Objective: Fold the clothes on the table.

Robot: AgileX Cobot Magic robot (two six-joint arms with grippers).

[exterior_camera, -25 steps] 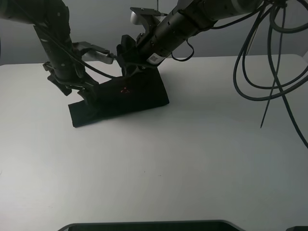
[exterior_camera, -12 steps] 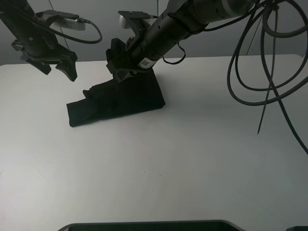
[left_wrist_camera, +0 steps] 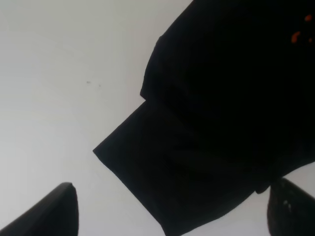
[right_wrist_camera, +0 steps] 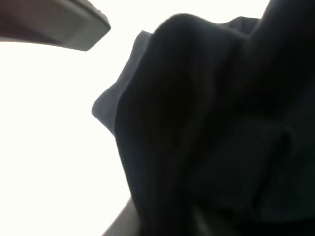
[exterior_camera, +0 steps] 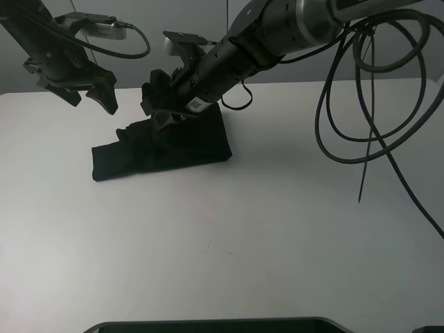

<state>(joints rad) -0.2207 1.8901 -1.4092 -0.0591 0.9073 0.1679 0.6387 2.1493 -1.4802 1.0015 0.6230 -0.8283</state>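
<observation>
Two black robot arms work over the far left part of the large white smooth tabletop [exterior_camera: 277, 229], where one black cotton T-shirt [exterior_camera: 163, 149] lies bunched into a rough folded band that runs from a low flat end on the left up to a raised end on the right. The left gripper [exterior_camera: 90, 94] hangs in the air above and to the left of the shirt, clear of the cloth, its two dark fingers spread apart with nothing between them; the left wrist view shows the two fingertips [left_wrist_camera: 51, 211] at the edges of the picture with bare table and the shirt's flat folded corner [left_wrist_camera: 197, 147] below them, and a few small orange-red printed marks [left_wrist_camera: 298, 34] near the edge of the fabric. The right gripper [exterior_camera: 161, 104] reaches across from the right side and sits down on the raised upper edge of the shirt, where the cloth is lifted off the table toward it. In the right wrist view dark folds of fabric [right_wrist_camera: 211, 137] fill most of the picture right up against the camera, with one grey finger [right_wrist_camera: 64, 27] showing to the side; the jaws appear closed on the cloth, holding that gathered edge. Loose black cables [exterior_camera: 368, 104] loop down from the right arm over the table's right side.
</observation>
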